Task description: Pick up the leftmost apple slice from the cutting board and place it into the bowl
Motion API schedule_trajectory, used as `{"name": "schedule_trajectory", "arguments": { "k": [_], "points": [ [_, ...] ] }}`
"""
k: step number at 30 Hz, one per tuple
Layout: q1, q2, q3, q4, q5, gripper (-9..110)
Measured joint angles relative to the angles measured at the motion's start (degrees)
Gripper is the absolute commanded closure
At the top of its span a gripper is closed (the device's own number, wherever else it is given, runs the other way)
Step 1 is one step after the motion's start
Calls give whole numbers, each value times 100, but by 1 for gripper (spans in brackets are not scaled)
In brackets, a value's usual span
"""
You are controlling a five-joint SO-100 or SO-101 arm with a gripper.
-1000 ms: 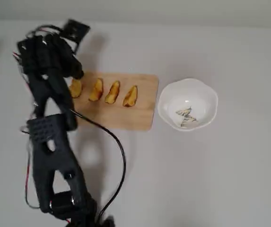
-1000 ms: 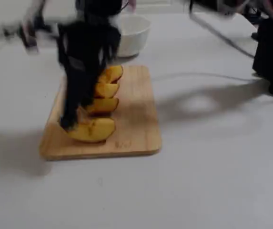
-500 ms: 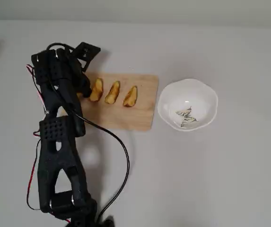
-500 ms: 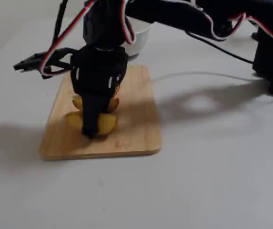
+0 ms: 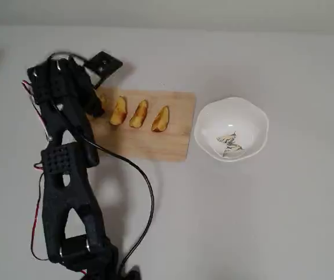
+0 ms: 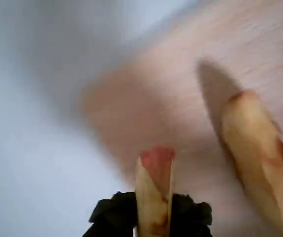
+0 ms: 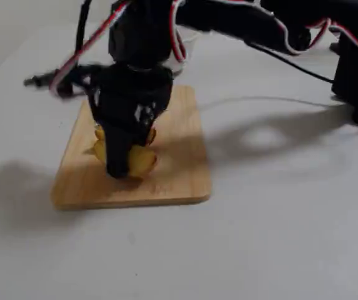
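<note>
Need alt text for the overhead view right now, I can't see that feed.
The black arm reaches over the left end of the cutting board, its hand covering the leftmost apple slice, so the grip cannot be judged here. Three slimmer slices lie in a row on the board, and the white bowl sits just right of it, holding no apple.

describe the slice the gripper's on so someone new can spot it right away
Find the wooden cutting board left of the white bowl in the overhead view. The leftmost apple slice sits at the board's left end, between the black gripper fingers. Three other slices lie uncovered to its right; only this one is under the arm.
</note>
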Motion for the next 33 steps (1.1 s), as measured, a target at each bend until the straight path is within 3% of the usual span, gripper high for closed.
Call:
{"name": "schedule_trajectory", "arguments": {
  "k": [5,12,19,27,33],
  "points": [
    [501,1151,-44,-88,686,102],
    [2549,1925,-53,9,1441,102],
    [4834,914,-53,229,1538,102],
    [5344,-334,-44,316,1415,101],
    [5353,-650,-44,334,1248,67]
  ]
}}
